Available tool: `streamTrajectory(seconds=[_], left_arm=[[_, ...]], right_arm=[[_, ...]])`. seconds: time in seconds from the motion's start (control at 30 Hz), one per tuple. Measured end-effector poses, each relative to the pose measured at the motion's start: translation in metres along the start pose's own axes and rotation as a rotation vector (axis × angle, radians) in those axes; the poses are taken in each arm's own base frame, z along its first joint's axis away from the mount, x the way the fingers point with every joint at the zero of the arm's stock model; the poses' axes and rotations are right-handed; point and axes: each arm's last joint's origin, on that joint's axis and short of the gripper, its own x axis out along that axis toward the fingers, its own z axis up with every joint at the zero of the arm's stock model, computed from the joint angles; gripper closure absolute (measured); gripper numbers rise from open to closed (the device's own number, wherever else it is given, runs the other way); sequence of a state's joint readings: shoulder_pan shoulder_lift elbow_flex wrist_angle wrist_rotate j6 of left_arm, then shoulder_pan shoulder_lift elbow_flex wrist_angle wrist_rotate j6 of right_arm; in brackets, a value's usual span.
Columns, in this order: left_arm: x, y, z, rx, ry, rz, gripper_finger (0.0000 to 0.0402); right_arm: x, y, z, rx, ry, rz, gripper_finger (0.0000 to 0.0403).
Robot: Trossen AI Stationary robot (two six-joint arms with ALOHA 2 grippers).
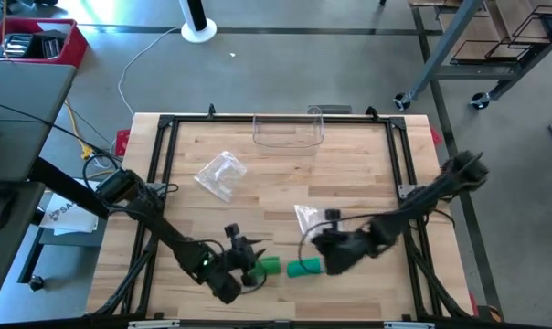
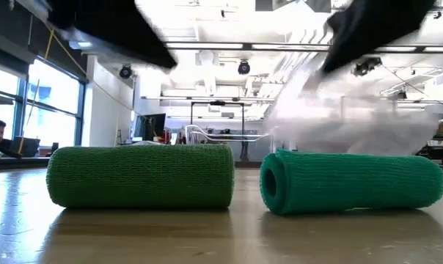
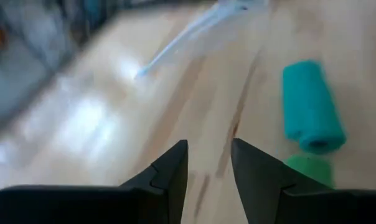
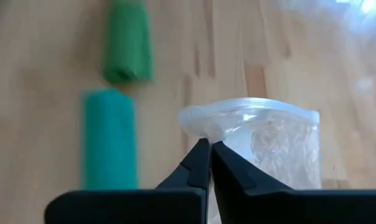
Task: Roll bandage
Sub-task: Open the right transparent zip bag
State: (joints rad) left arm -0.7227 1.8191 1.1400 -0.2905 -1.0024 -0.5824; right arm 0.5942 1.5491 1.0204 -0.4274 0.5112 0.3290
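Bandage rolls, two of them, lie end to end near the front edge of the pale butcher-block wooden table (image 1: pixel 349 174): a teal mesh roll (image 1: pixel 303 267) touching or just beside a darker green mesh roll (image 1: pixel 270 266). Behind them sits a clear zip-top plastic bag (image 4: pixel 272 140), pinched at its edge by the fully closed right gripper (image 4: pixel 208 152). The left gripper (image 3: pixel 210 162) hovers beside the green roll, fingers narrowly apart, holding nothing. Judgement: the bag should lift clear without sweeping either roll; a steady vertical raise suits this thin grip, which may slip. A second crumpled clear bag (image 1: pixel 221 174) rests mid-table. No legible labels or brand marks on any item.
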Motion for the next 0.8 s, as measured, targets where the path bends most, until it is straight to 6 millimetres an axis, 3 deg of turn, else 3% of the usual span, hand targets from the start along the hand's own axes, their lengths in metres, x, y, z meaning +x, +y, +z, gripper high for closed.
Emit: streamTrajectory(seconds=[0.17,0.3,0.57,0.8], left_arm=[[-0.022,-0.015,0.012,0.111,-0.201,0.094,0.0284],[-0.023,-0.018,0.018,0.11,-0.227,0.064,0.0284],[-0.007,-0.017,0.059,0.151,-0.403,-0.237,0.0284],[0.006,-0.005,0.086,0.158,-0.62,-0.432,0.0284]], right_arm=[[-0.061,0.009,-0.001,0.056,-0.219,0.049,0.0402],[-0.094,0.015,0.004,0.043,-0.402,0.135,0.0402],[-0.122,0.035,0.022,-0.157,-0.666,0.562,0.0402],[-0.136,0.045,0.021,-0.258,-0.761,0.629,0.0403]])
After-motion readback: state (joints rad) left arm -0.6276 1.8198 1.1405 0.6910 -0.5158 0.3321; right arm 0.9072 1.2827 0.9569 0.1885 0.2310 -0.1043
